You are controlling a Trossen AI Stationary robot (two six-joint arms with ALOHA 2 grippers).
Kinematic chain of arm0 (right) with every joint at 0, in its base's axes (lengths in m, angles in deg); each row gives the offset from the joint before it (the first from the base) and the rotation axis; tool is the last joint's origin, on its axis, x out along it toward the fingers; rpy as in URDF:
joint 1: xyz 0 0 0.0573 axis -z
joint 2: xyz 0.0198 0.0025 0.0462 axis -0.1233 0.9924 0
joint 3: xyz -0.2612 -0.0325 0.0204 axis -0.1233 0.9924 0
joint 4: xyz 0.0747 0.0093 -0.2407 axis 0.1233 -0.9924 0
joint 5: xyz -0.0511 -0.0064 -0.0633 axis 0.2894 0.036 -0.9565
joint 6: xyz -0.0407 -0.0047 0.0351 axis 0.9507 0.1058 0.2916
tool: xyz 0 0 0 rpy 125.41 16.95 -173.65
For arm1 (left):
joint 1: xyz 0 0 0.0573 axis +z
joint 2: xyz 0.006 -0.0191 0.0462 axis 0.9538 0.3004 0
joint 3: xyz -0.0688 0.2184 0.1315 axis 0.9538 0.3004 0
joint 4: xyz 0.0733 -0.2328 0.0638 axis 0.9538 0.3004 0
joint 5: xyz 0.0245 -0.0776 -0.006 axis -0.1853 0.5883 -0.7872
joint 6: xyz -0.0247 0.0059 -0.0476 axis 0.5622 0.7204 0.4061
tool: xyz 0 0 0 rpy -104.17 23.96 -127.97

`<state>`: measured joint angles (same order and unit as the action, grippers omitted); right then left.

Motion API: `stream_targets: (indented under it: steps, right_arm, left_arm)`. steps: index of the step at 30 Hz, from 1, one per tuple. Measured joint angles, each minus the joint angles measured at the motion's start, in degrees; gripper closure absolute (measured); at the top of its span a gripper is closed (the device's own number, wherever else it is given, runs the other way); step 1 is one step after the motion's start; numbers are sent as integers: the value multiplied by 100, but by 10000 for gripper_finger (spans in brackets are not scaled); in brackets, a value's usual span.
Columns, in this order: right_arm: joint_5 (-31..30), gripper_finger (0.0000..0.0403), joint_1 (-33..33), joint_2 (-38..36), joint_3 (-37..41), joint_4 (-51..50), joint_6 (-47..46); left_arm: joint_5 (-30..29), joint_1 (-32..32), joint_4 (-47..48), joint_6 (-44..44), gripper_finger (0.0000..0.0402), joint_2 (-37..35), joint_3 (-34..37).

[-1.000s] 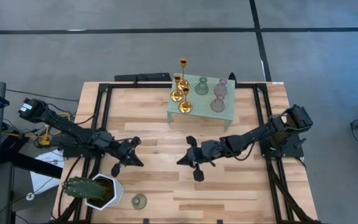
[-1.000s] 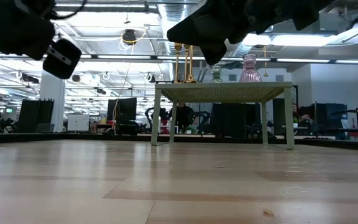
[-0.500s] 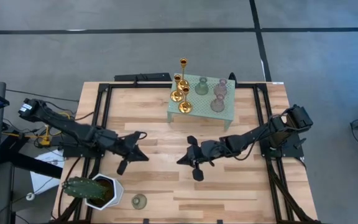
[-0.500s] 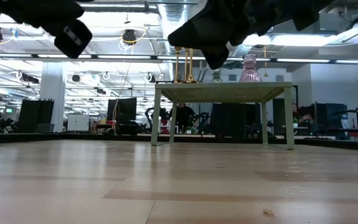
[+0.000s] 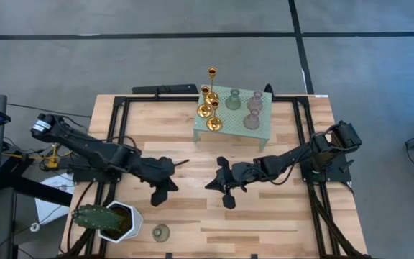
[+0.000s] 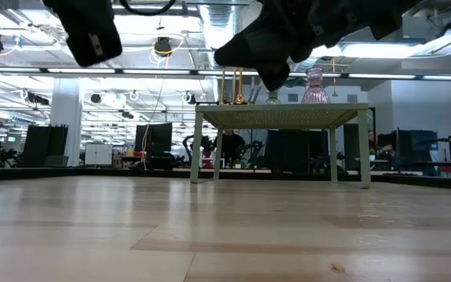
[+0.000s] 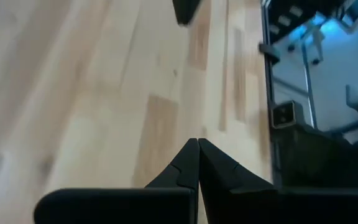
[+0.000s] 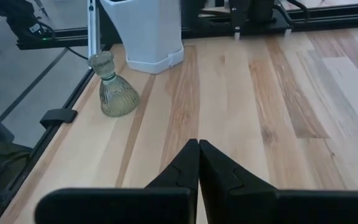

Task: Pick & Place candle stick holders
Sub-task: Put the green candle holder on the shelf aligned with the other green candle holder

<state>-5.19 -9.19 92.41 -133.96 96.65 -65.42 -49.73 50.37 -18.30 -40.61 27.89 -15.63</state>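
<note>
Six candle stick holders point(image 5: 225, 104) stand on the mint-green stand point(image 5: 263, 128), beyond both end effectors. One pale green holder point(image 8: 114, 88) sits apart on the tabletop point(image 5: 286, 216), just beside the white cactus pot point(image 8: 143, 31), ahead of the right end effector point(image 5: 225, 188). Left end effector point(image 5: 165, 175) hovers near mid-tabletop. Both have fingers pressed together, holding nothing.
</note>
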Motion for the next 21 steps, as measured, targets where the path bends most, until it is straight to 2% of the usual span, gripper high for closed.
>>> stream_targets:
  steps: [6,11,21]
  right_arm:
    - [-2,403,0,0,-2,-223,-151]
    - [-2,403,0,0,-2,-596,-256]
    - [-4,403,0,0,-2,-677,-256]
  left_arm:
    - [769,-62,1585,724,399,654,-1176]
    - [1410,-297,1784,1390,399,730,-1409]
    - [1001,-1169,1792,2640,399,1028,-1405]
